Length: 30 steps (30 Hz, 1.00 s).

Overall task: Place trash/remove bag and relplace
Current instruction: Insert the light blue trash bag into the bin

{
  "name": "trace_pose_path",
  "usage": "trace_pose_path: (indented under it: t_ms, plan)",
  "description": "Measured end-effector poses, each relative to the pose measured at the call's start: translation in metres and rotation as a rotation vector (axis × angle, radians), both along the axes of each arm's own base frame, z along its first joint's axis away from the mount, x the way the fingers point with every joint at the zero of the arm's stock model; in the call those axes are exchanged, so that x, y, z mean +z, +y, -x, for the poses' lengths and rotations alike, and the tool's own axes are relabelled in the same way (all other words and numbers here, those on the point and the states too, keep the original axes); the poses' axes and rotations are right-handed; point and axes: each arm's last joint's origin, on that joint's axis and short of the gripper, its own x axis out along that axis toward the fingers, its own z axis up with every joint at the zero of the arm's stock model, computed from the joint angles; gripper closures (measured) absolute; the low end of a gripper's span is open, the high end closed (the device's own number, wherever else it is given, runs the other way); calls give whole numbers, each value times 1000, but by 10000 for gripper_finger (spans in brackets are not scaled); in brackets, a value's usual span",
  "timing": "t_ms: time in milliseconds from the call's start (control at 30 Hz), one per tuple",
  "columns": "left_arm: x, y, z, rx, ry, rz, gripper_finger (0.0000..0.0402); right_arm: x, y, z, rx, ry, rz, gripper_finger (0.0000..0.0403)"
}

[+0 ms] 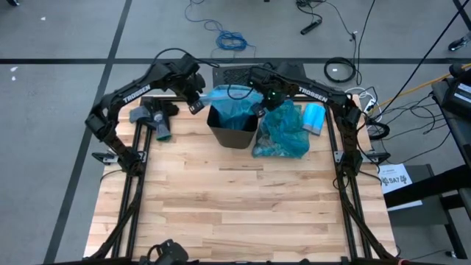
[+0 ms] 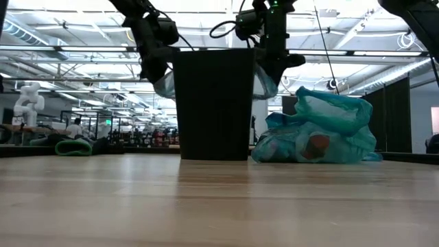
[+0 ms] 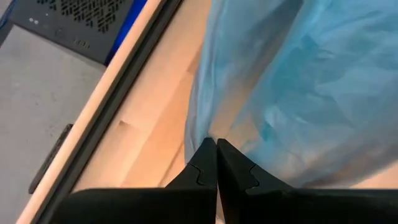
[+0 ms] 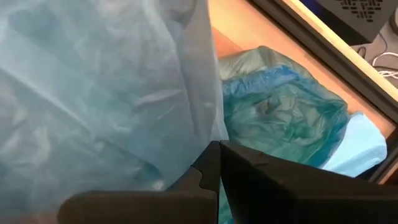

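grippers pinching shut on sky-blue liner (image 1: pixel 229 103): left gripper (image 1: pixel 196 103), right gripper (image 1: pixel 263 104), spreading it over black bin (image 1: pixel 234 135); teal bag (image 1: pixel 283 132) of trash sitting beside; keeping tension even, pulling down.

black bin (image 1: pixel 234 135), grey-teal rolls (image 1: pixel 153 118), wooden table (image 1: pixel 235 213)

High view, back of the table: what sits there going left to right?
Grey bundle → black bin with the pale blue bag in it → full teal bag → pale blue roll.
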Motion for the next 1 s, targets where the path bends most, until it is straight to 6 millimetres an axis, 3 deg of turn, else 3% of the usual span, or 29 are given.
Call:
trace_pose_path:
  t_ms: [133,300,467,633,800,1000]
  plan:
    - [7,-9,7,-10,0,38,401,6,5,1,3,-15,7,403]
    - [17,-24,16,-68,-82,157,401,30,20,13,1,-75,23,403]
    - [29,-32,22,-89,-138,153,401,53,37,24,45,-189,-46,403]
    - [31,-36,25,-119,-145,174,401,62,48,28,72,-211,-12,403]
    - [33,-34,22,-125,-175,139,401,75,46,26,76,-283,139,403]
    - [49,-26,22,-92,-303,15,401,83,29,14,133,-433,258,403]
